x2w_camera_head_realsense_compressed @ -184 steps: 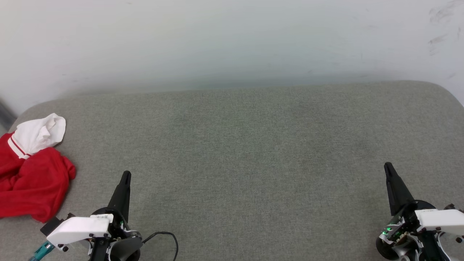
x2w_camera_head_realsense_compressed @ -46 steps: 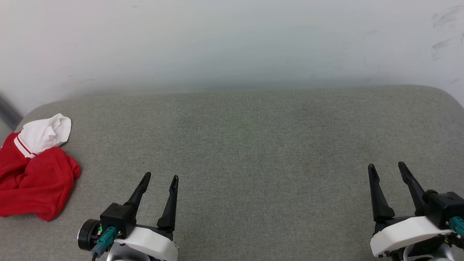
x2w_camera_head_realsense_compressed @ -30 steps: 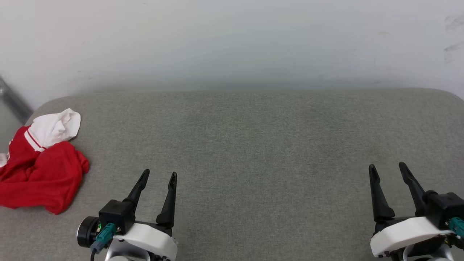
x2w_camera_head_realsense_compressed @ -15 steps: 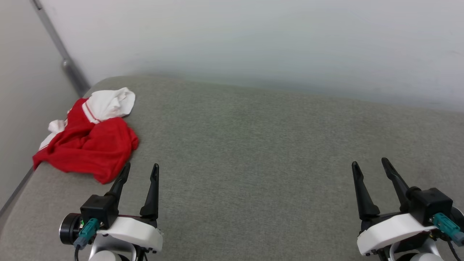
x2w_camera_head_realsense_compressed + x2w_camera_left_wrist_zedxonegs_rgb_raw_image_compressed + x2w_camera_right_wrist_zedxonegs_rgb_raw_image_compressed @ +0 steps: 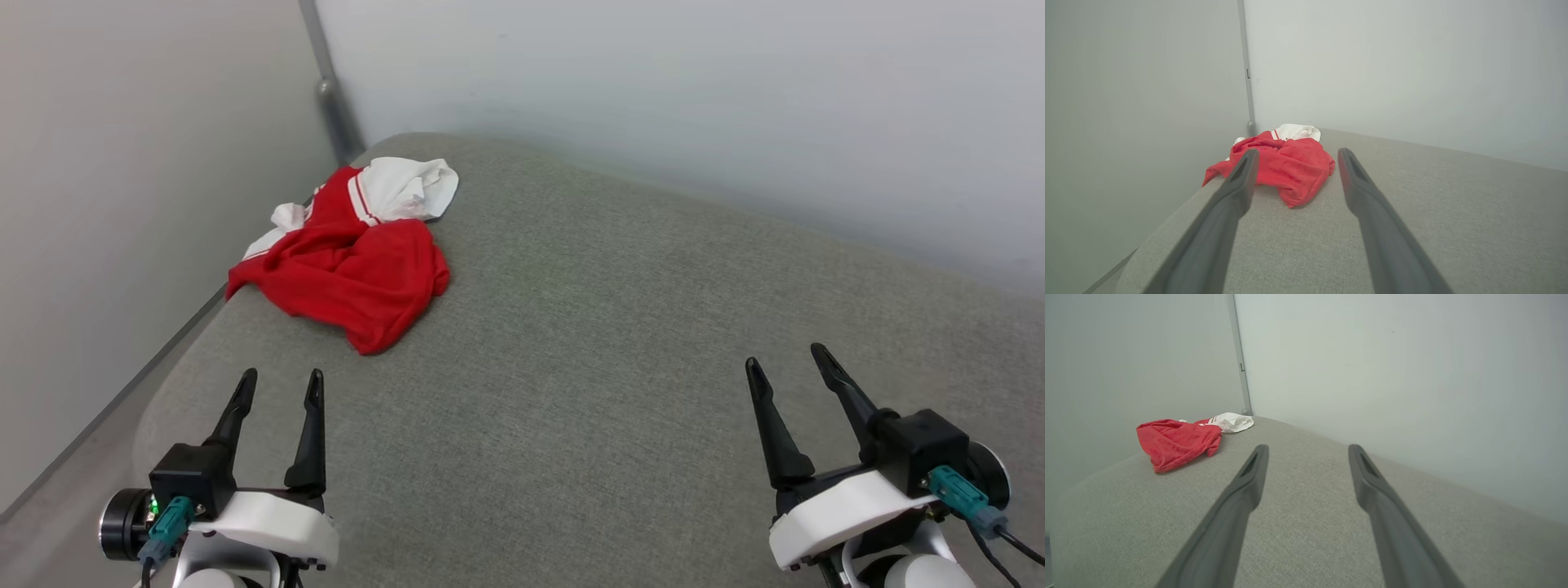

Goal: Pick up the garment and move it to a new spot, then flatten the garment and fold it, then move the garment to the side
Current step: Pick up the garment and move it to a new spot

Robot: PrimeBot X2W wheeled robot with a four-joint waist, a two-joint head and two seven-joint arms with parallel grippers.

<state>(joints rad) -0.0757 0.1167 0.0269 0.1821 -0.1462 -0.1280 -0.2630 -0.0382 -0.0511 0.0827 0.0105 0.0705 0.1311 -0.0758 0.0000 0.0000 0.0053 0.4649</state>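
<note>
grey cushion (image 5: 571,367) | left tool (image 5: 282,374) spread, empty | right tool (image 5: 783,354) spread, empty | garment (image 5: 351,261) untouched

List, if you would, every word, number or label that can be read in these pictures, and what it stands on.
None: no text can be read in any view.
The garment lies crumpled on the grey padded surface; only plain red cloth, a white sleeve and striped trim show.
The left tool, the right tool and the wall bear no legible marking.
</note>
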